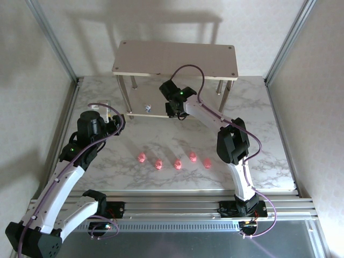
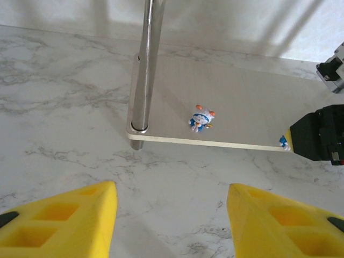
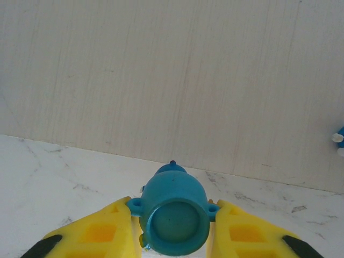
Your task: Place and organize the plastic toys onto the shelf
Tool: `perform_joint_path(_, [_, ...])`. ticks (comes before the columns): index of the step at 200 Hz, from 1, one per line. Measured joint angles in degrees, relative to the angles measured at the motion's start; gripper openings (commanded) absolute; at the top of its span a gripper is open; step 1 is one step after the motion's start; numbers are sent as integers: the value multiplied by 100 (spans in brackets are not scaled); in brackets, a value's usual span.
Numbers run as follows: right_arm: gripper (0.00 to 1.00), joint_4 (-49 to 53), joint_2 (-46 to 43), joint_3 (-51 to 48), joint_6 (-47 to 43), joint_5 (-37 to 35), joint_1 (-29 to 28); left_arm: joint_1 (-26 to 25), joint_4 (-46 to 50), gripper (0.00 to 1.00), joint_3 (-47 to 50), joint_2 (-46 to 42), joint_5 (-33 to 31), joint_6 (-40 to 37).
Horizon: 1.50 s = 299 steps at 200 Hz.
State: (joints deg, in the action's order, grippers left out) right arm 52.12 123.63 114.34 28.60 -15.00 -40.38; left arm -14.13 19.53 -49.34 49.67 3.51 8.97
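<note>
The shelf (image 1: 174, 58) stands at the back of the table, its lower board (image 2: 236, 107) just above the marble. A small blue-and-white toy with red (image 2: 201, 118) stands on that board near the front left leg (image 2: 145, 64). My right gripper (image 3: 174, 207) is shut on a blue toy (image 3: 174, 217) at the lower board's front edge (image 1: 174, 110). A sliver of another blue-white toy (image 3: 338, 142) shows at the right edge. Five pink toys (image 1: 177, 164) lie in a row on the table. My left gripper (image 2: 171, 188) hangs open and holds nothing, over marble left of the shelf (image 1: 110, 121).
The marble tabletop (image 1: 258, 156) has room on both sides of the pink row. Thin silver shelf legs (image 1: 226, 94) stand at the board corners. Aluminium frame posts (image 1: 54, 40) rise at the back corners, and a rail (image 1: 172, 201) runs along the near edge.
</note>
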Motion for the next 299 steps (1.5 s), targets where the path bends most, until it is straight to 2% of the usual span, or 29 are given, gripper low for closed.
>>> perform_joint_path(106, [18,-358,46,-94,326,-72,0,39,-2,56,0,0,20,-4])
perform_joint_path(169, [18,-739,35,-522,450,-201,0,63,-44,56,0,59,72,-22])
perform_joint_path(299, [19,-667,168,-262,437,-297,0,90,-42,56,0,68,129,-26])
